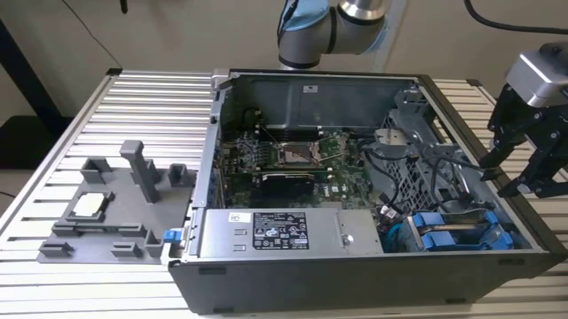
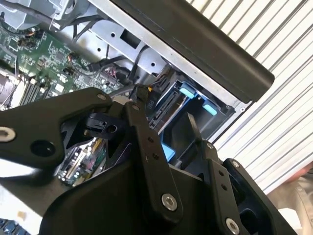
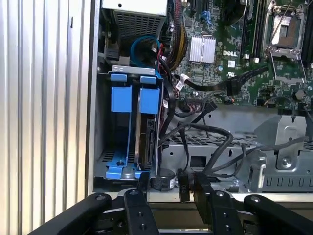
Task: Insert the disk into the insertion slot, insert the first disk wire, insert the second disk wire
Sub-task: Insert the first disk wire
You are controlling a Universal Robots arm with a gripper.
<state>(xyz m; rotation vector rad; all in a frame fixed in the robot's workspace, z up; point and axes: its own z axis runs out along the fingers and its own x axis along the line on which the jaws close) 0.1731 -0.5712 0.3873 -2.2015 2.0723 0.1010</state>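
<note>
The disk stands in the insertion slot, its blue carrier beside a second carrier that looks empty. I judge that step done. Black cables lie loose nearby, and I cannot tell if either wire is plugged. My jaws hang open by the cage, gripping nothing, a black connector between them.
</note>
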